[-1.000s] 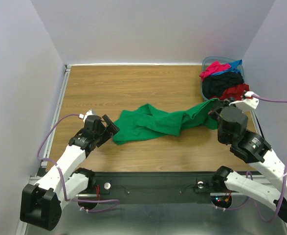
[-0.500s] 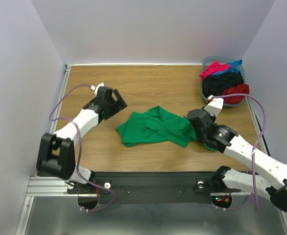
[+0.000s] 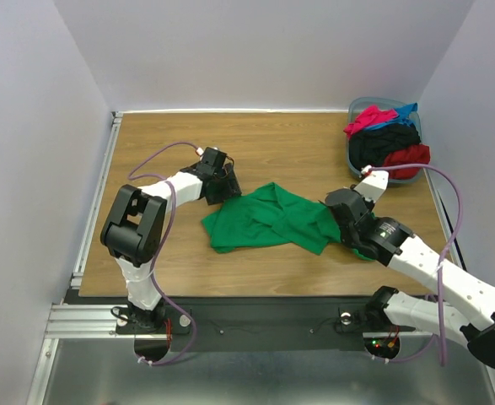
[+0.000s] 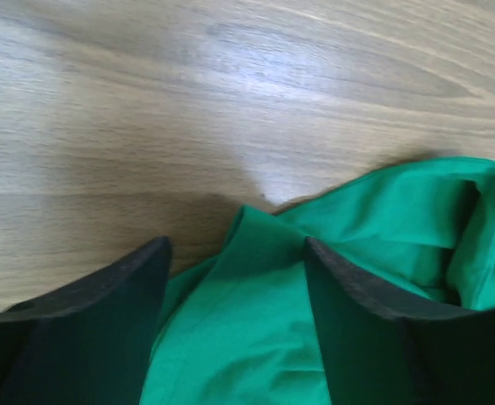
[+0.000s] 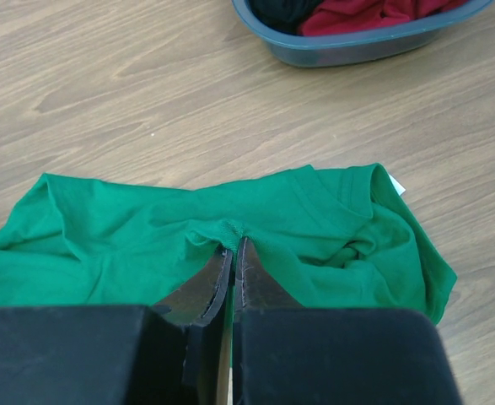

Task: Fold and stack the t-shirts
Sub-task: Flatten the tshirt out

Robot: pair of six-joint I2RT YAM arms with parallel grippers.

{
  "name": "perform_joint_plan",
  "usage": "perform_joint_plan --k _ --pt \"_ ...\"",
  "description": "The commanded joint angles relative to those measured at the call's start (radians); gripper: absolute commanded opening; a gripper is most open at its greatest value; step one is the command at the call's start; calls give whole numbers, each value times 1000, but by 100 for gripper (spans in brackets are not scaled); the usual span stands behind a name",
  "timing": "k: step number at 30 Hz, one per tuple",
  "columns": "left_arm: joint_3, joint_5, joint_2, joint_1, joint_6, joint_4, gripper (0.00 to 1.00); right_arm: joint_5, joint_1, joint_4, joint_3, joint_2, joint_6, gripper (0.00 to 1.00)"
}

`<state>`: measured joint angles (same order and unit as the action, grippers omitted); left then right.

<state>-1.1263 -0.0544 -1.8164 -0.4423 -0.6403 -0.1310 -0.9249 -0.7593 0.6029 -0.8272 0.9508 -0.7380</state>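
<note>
small white tag (image 5: 396, 187) at the right edge of the green t-shirt (image 3: 268, 221), too small to read

green t-shirt lies bunched on the tabletop (image 3: 272, 143), mid-front, well apart from the grey-blue bin (image 5: 348, 52) at the back right

right fingers (image 5: 217, 278) together, pinching a raised fold near the shirt's right side; cloth spreads left and right of the pinch

left fingers (image 4: 348, 287) apart, down at the shirt's upper-left edge, green cloth lying between them, bare wood just ahead; can't tell if the pads touch the cloth

bin holds the other t-shirts piled: pink-red t-shirt (image 3: 367, 118) and blue t-shirt (image 3: 406, 112) at the back, black t-shirt (image 3: 382, 142) in the middle, red t-shirt (image 3: 409, 157) at the front

vs half a second ago: left arm has swung in from the left part of the tabletop onto the shirt edge; shirt and right arm nearly unchanged

vs one second ago: shirt was stretched long toward the bin with the right fingers up beside it, now lowered toward the front, still spread long
</note>
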Motion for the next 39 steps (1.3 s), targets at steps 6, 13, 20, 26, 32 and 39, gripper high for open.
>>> perform_joint_plan --k 6,13,20,26,32,39 --pt "-41 -21 37 -36 8 7 6 -18 8 -11 -3 8 -18 0" --pt "-1 43 256 -52 10 5 0 -55 11 -11 -76 14 20 0" --pt "28 165 668 -56 19 -16 0 -179 12 -11 -372 -40 158 0" --pt "-81 391 925 -58 27 -151 0 -256 12 -11 -639 -47 292 0" --pt "-199 540 996 -58 14 -239 0 -239 12 -14 -826 2 402 0" --pt "-250 672 953 -56 -4 -295 0 -299 12 -15 -912 118 482 0"
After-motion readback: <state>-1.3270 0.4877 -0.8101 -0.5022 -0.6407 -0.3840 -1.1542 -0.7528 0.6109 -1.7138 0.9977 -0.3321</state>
